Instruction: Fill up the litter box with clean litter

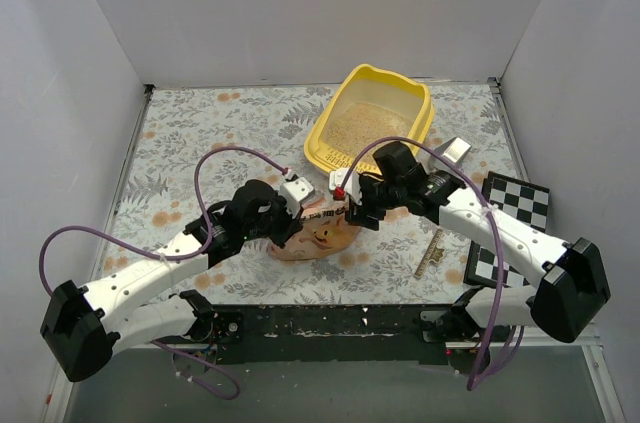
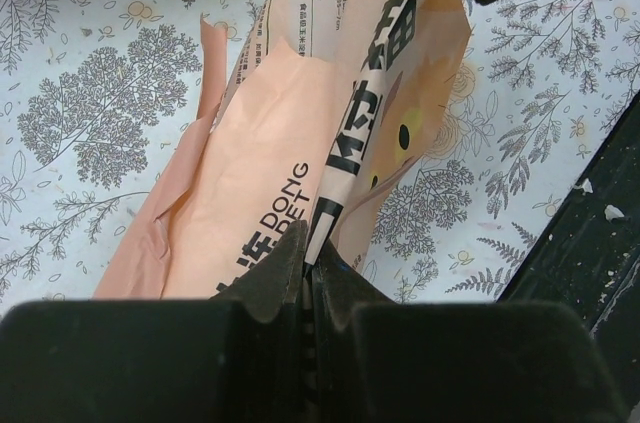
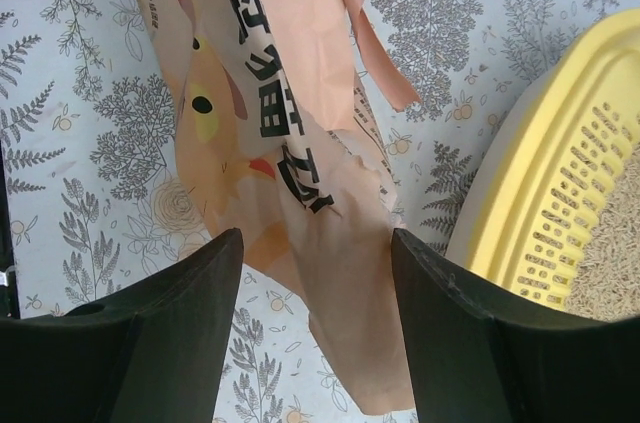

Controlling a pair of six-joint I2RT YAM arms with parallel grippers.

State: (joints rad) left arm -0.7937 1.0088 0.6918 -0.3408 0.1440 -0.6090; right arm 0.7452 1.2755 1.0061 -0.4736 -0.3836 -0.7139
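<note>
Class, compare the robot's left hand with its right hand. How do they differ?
The left hand is shut, pinching the bag; the right hand is open, straddling it. The right hand sits nearer the litter box than the left hand. Both are at the bag.

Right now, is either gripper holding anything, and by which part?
The left gripper is shut on the bag, pinching a fold at the bag's end nearest it. The right gripper is open astride the bag, gripping nothing.

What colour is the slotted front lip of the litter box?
Yellow, like the litter box's rim; clearest in the right wrist view.
</note>
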